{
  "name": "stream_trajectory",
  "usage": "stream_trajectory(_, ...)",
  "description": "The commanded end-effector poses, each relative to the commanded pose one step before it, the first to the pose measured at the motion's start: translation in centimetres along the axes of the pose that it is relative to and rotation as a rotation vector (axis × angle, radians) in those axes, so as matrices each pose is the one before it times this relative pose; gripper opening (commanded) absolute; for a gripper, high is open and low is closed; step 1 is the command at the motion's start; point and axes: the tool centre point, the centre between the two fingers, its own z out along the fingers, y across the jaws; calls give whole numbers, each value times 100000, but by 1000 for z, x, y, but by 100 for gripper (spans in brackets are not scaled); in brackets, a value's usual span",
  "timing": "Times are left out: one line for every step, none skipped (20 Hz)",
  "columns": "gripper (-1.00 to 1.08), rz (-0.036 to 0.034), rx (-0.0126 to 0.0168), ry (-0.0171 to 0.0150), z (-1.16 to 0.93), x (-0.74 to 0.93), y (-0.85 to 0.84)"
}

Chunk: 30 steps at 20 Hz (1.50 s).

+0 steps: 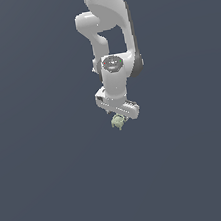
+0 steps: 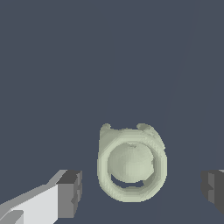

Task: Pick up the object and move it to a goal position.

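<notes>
Below the single white arm (image 1: 107, 37), which reaches down from the upper edge of the exterior view, hangs its one gripper (image 1: 118, 123), and directly under that sits the one object (image 1: 117, 122), a small pale yellowish-green lump against a plain dark blue-grey ground. From the wrist view the object (image 2: 131, 164) reads as a rounded ring-like body with a domed middle and two small nubs on one side. It lies between the gripper's two dark fingertips (image 2: 70, 193), one to each side, with a clear strip of background showing between each pad and the object, so the jaws stand wide apart and grip nothing. Whether the object rests on a desk or surface is hard to say, since the ground is uniform and shows no edge or shadow; in the exterior view it seems to sit right at the level of the fingertips.
</notes>
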Motion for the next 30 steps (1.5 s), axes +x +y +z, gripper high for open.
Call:
stream_trajectory(100,67,-51,-50,570,-32,39)
stream_trajectory(100,0,0,0,363,-23,-4)
stream_trajectory(100,68,-2,9,423,-5,25)
stream_trajectory(100,68,-2,9,484,-9,24)
stream_trajectory(100,0,0,0,544,-33,-7)
stream_trajectory(100,97,-2,13,521,3,32)
stream_trajectory(100,0,0,0,460,-21,-11)
stream_trajectory(100,69,3,7,390,10,15)
stream_trajectory(100,0,0,0,326,-4,-17)
stream_trajectory(100,0,0,0,260,3,-18)
stream_trajectory(100,67,15,1,192,29,12)
stream_trajectory(100,0,0,0,138,8,-15)
stream_trajectory(100,0,0,0,81,7,-10)
stream_trajectory(100,0,0,0,27,2,-4)
stream_trajectory(-100,0,0,0,0,0,0)
stream_trajectory(-100,0,0,0,0,0,0)
stream_trajectory(-100,0,0,0,0,0,0)
stream_trajectory(-100,0,0,0,0,0,0)
stream_trajectory(-100,0,0,0,0,0,0)
stream_trajectory(-100,0,0,0,0,0,0)
stream_trajectory(-100,0,0,0,0,0,0)
stream_trajectory(-100,0,0,0,0,0,0)
stream_trajectory(-100,0,0,0,0,0,0)
stream_trajectory(-100,0,0,0,0,0,0)
stream_trajectory(-100,-139,151,101,-105,-16,-106)
stream_trajectory(-100,0,0,0,-23,-7,-2)
stream_trajectory(-100,0,0,0,-69,-20,-5)
stream_trajectory(-100,0,0,0,-115,-34,-8)
stream_trajectory(-100,0,0,0,-161,-48,-11)
stream_trajectory(-100,0,0,0,-207,-61,-14)
